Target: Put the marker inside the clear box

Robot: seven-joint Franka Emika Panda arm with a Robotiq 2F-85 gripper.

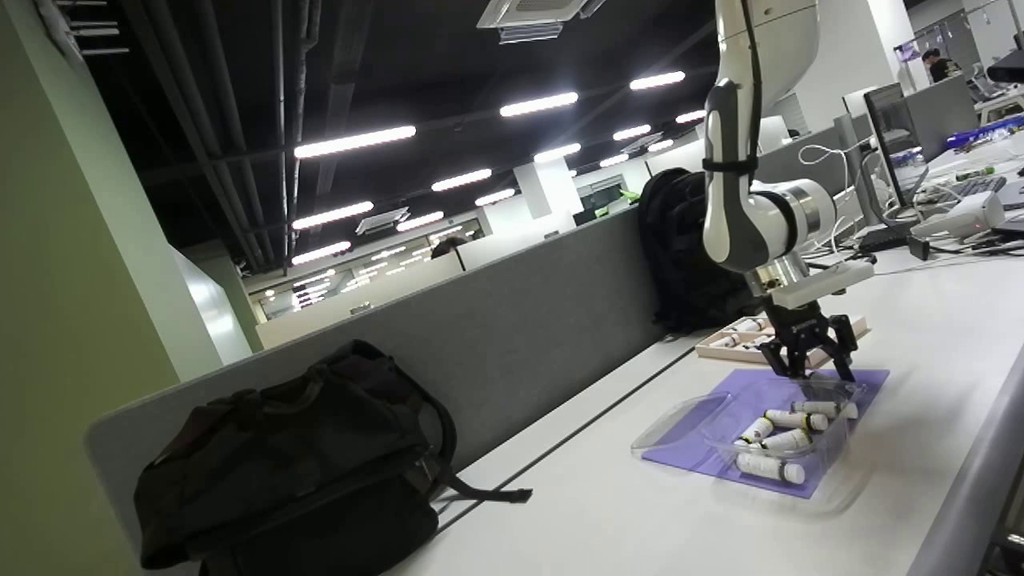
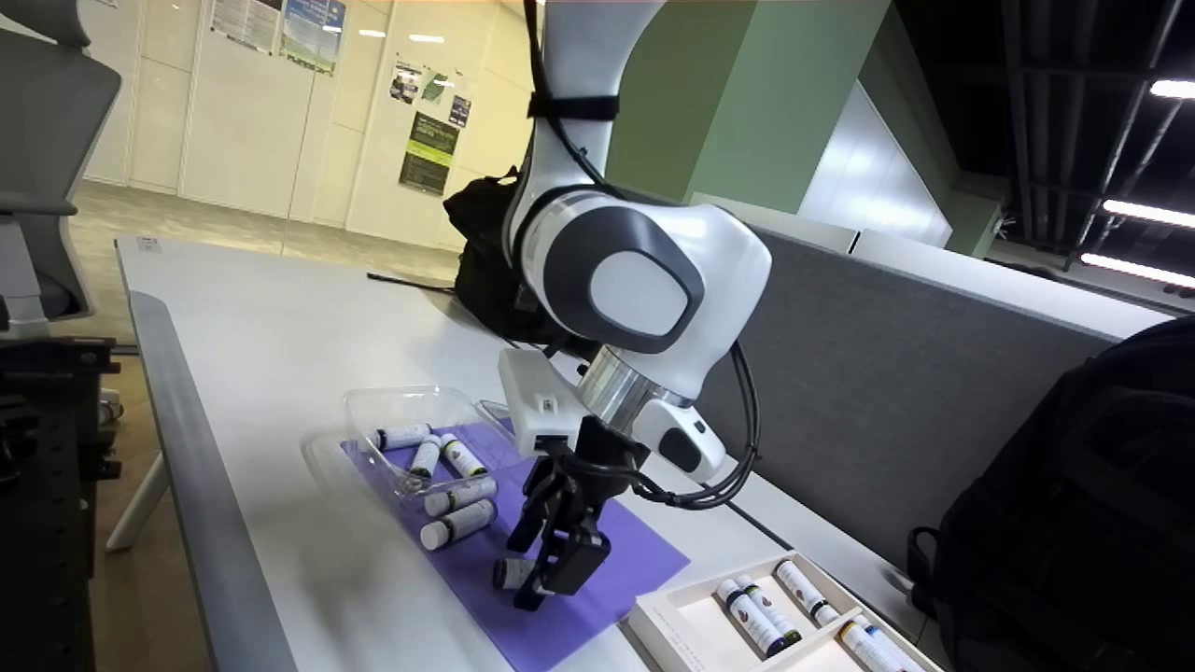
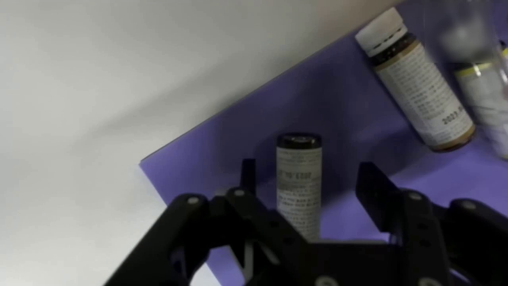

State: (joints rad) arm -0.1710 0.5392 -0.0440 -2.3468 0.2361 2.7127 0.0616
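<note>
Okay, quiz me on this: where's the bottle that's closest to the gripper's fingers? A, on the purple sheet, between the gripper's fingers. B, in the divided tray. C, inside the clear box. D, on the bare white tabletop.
A: in the wrist view the bottle rests on the purple sheet between the spread fingers of the gripper, with purple showing on both sides of it.
</note>
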